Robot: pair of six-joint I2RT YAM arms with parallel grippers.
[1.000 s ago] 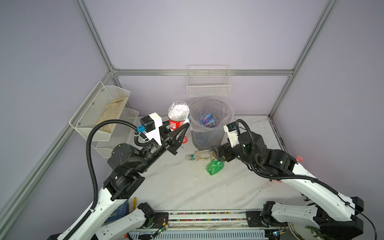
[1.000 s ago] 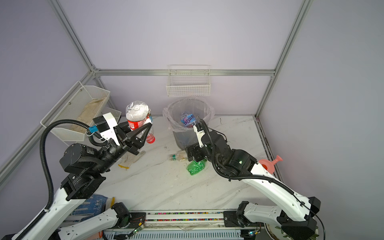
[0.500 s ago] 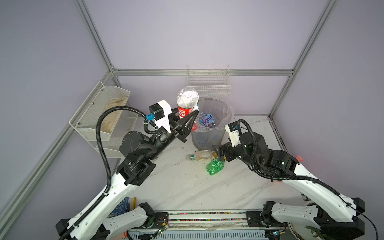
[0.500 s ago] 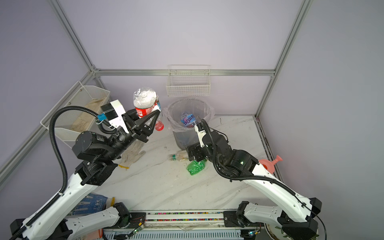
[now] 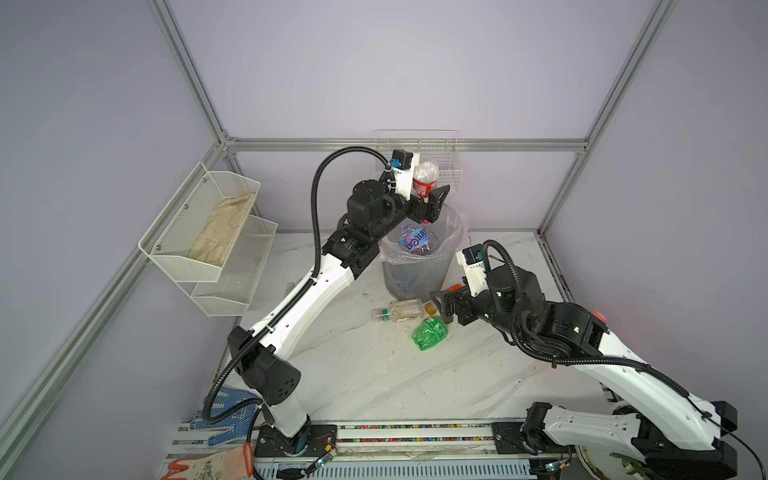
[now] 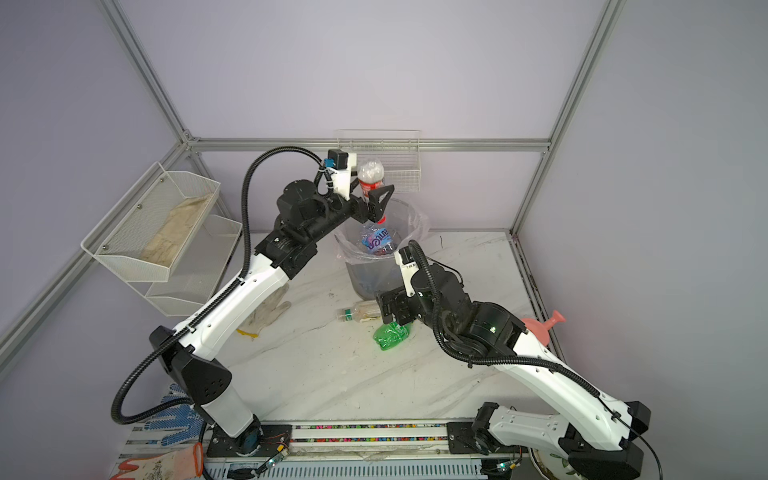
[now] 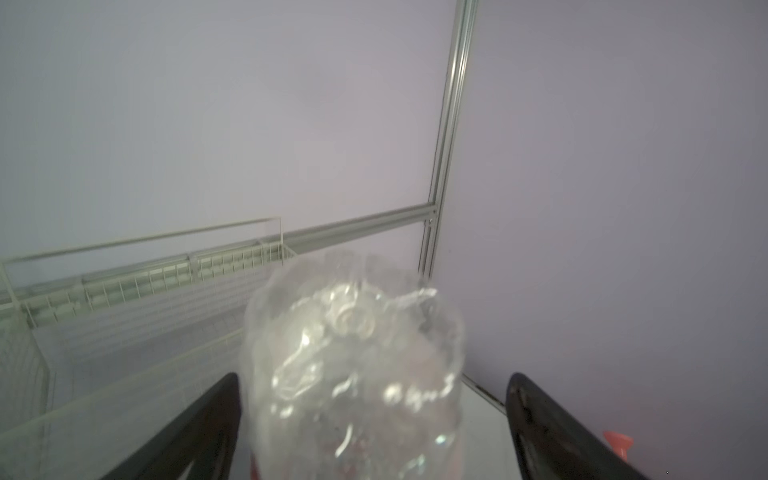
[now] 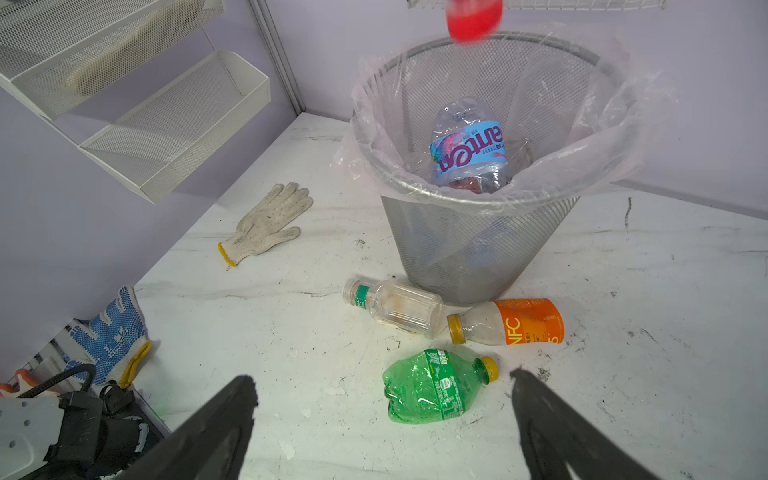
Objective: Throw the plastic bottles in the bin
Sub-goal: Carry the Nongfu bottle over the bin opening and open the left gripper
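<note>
Left wrist view: my left gripper [image 7: 372, 376] stands with its jaws wide apart about a clear, crumpled plastic bottle with a red label [image 7: 353, 374], whose base faces the lens. One finger lies close beside the bottle and a plain gap parts it from the other, so nothing is clamped. In both top views this bottle is cap-down, directly over the mouth of the round grey metal-mesh bin [image 5: 415, 278], which is lined with a clear bag. In the right wrist view its red cap [image 8: 473, 18] is a blur just above the rim. Inside the bin lies a clear bottle with a blue label [image 8: 469, 149].

My right gripper [image 8: 382, 377] is likewise spread wide and holds nothing, well above the table in front of the bin. Three bottles lie on their sides at the bin's foot:
- a clear bottle with a green neck band [image 8: 395, 307]
- an orange-labelled bottle with a yellow cap [image 8: 507, 322]
- a crushed green bottle with a yellow cap [image 8: 432, 386], nearest my right fingers

Surface: a white marble-patterned tabletop [image 5: 374, 374], scuffed and speckled, bearing a white knitted glove [image 8: 266, 222]. A blue-dotted glove [image 8: 112, 332] lies at its near left corner.

Room: lilac walls [image 5: 415, 62] framed by aluminium rails [image 5: 498, 144]. A white mesh two-tier shelf [image 5: 208, 232] hangs on the wall at the left of the top views, and a white wire basket [image 5: 451, 166] on the back wall.
</note>
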